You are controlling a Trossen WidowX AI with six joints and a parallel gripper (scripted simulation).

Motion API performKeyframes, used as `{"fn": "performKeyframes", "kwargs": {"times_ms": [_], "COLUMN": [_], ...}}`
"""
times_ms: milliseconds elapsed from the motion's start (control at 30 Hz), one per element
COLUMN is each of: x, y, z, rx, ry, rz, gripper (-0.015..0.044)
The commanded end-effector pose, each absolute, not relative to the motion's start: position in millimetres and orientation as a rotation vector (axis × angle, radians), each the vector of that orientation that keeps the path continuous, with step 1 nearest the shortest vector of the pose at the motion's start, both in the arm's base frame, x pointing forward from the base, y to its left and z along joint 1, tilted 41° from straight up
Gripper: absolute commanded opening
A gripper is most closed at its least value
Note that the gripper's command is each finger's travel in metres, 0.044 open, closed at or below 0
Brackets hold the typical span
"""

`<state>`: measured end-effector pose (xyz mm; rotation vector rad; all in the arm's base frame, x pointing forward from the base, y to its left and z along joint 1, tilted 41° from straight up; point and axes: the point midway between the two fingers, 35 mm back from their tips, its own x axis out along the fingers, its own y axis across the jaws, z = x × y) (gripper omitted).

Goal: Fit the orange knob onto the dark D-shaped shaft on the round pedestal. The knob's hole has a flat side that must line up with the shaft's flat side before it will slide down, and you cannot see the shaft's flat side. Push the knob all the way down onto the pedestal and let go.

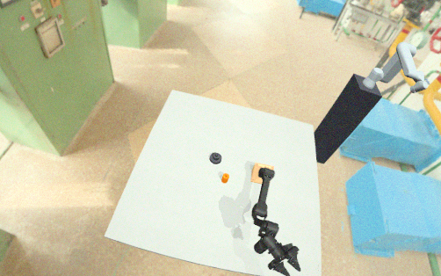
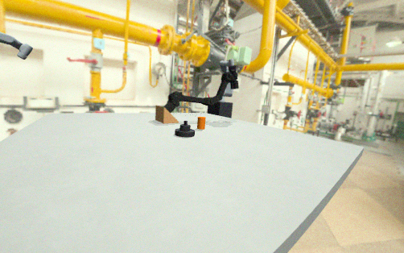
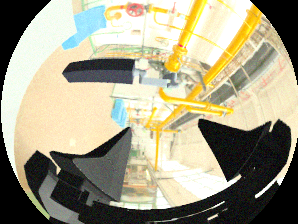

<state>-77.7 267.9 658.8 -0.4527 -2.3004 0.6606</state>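
The orange knob (image 1: 225,177) (image 2: 201,123) stands upright on the pale table (image 1: 167,211) (image 2: 161,185). The round dark pedestal (image 1: 215,161) (image 2: 184,133) stands near it, with a short dark shaft (image 1: 215,156) (image 2: 185,122) at its centre. The shaft's flat side cannot be made out. My gripper (image 1: 290,266) (image 3: 165,125) is open and empty, its two fingers wide apart in the wrist view. It is held high and far from the knob and the pedestal, near the table's edge at the lower right of the top view. The wrist view shows neither knob nor pedestal.
An orange-brown wedge block (image 1: 256,173) (image 2: 164,115) lies beside the arm's base. A dark column (image 1: 347,119) bearing a grey arm (image 1: 406,61) stands beyond the table's edge, near blue boxes (image 1: 395,198). Green cabinets (image 1: 66,88) stand on the other side.
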Motion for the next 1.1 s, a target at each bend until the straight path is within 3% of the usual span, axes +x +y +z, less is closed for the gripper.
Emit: {"fn": "performKeyframes", "kwargs": {"times_ms": [0, 233, 667, 1067], "x": [-78, -88, -78, -48], "y": [268, 219, 6, -72], "z": [659, 689, 733, 725], "rx": [-0.453, -0.349, 0.002, 0.178], "ry": [-2.3, -2.296, -2.02, -1.824], "rz": [0.661, 0.397, -0.484, -0.593], "gripper": [0.0426, 0.044, 0.044, 0.044]}}
